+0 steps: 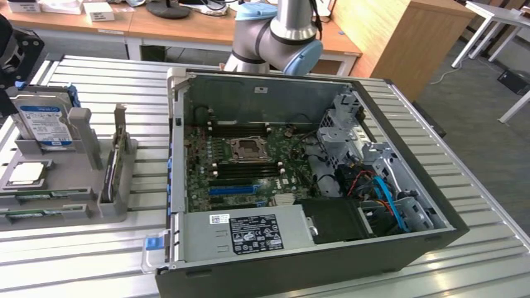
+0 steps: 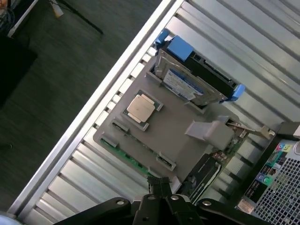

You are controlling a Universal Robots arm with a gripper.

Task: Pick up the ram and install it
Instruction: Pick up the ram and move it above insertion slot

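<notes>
A: Where does the ram sit?

B: It stands on its long side in a slot along one edge of the grey holder on the slatted table. The processor chip and hard drive share that holder.

A: And the end effector?

B: It hangs over the holder, near the ram's end, fingers pressed together with nothing between them. The open computer case stands just beside the holder.

Silver hard drive with blue-and-white label, grey tray, green ram, green motherboard inside a black computer case, all on a ribbed silvery table.
</notes>
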